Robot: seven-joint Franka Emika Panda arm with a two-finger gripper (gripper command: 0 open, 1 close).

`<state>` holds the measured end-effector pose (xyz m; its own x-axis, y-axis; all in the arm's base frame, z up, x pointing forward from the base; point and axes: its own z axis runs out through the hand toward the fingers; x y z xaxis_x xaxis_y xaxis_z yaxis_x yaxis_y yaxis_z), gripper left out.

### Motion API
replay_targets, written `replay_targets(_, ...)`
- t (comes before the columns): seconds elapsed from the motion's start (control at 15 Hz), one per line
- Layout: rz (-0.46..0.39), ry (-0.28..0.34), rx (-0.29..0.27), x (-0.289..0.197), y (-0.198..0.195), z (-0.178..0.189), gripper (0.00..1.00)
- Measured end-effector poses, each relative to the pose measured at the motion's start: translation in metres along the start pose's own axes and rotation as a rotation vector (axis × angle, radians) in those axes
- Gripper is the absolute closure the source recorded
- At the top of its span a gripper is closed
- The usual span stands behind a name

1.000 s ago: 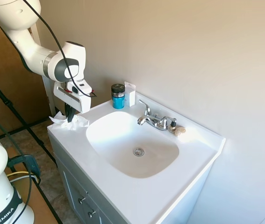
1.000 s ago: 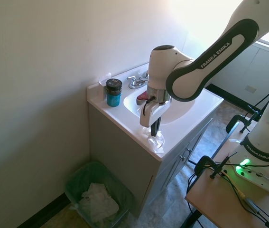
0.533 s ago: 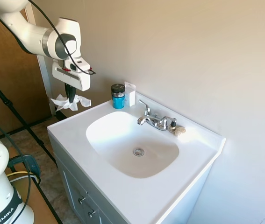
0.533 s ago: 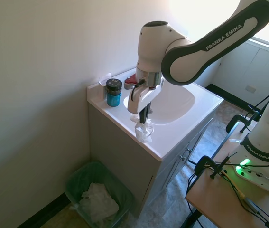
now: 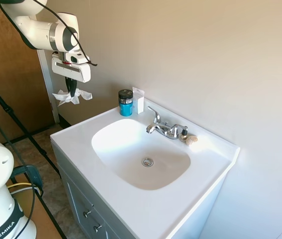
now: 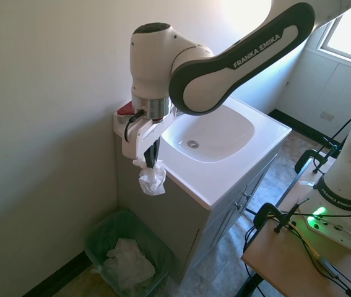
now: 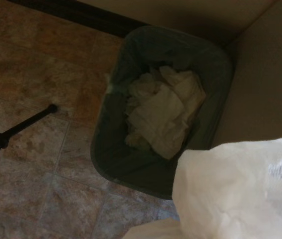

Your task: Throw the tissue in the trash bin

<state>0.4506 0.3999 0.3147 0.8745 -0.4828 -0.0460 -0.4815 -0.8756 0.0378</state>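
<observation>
Beside the white bathroom vanity (image 6: 225, 179), the dark green trash bin (image 6: 129, 253) sits on the tiled floor. The hand (image 6: 152, 162) pinches the crumpled white tissue (image 6: 152, 179) in mid-air, off the vanity edge. Dropped now, the light wad may drift and miss the bin.
</observation>
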Motion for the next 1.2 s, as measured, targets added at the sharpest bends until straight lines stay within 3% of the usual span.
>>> replay_targets(0.07,-0.001,-0.002,-0.012,0.001,-0.005,0.01,1.0)
replay_targets(0.13,-0.004,-0.005,-0.023,0.002,-0.009,0.02,0.0)
replay_targets(0.73,0.001,-0.001,-0.051,0.008,-0.021,0.05,0.0)
replay_targets(1.2,0.009,0.006,-0.043,0.002,-0.032,0.052,0.0)
